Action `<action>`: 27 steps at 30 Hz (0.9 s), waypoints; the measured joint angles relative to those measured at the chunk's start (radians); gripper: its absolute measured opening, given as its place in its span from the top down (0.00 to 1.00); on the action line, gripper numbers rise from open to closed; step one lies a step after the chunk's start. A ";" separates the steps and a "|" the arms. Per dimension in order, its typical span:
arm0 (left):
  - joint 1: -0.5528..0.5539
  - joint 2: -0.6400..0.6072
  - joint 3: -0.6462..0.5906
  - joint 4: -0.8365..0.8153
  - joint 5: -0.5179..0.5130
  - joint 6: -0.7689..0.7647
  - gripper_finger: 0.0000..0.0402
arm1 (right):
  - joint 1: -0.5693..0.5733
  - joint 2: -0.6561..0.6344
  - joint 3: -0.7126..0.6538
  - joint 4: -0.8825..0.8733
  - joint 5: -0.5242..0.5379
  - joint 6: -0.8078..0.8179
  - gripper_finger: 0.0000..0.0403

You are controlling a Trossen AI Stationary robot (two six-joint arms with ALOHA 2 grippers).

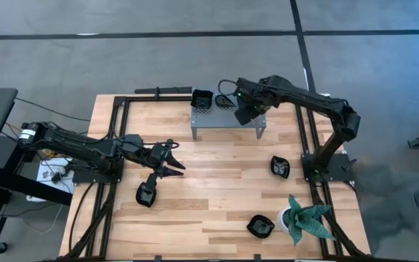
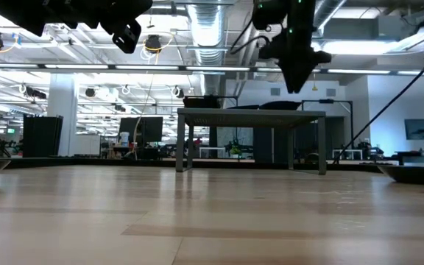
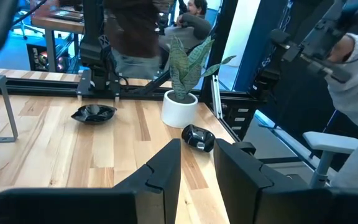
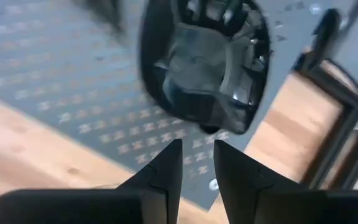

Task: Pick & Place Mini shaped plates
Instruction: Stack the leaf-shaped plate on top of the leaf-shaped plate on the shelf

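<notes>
**Camera positions**

High view is looking straight down over the whole desk [image 1: 217, 182]. Low view is facing level across the boards toward the shelf [image 2: 250, 116]. Left wrist camera is looking toward the plant [image 3: 185, 68]. Right wrist camera is hanging close above the shelf, shared with high view.

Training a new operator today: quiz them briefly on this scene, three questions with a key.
1. True or false: the left gripper holds a mini plate.
2. In the high view, how many mini plates lie directly on the wooden table?
3. The right gripper hangs over: A) the grey shelf; B) the plant; C) the table's left edge.

Key:
1. False. Its fingers are apart with nothing between them.
2. Three: one by the left gripper, one right of centre, one beside the plant.
3. A
</notes>
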 joint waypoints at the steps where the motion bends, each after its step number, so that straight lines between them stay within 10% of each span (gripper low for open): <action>1: 0.000 0.000 0.000 0.000 0.000 0.000 0.76 | 0.000 -0.001 -0.019 0.017 0.011 0.000 0.79; 27: 0.001 0.000 0.000 0.000 0.000 0.000 0.76 | -0.096 0.000 -0.148 0.301 -0.060 -0.155 0.85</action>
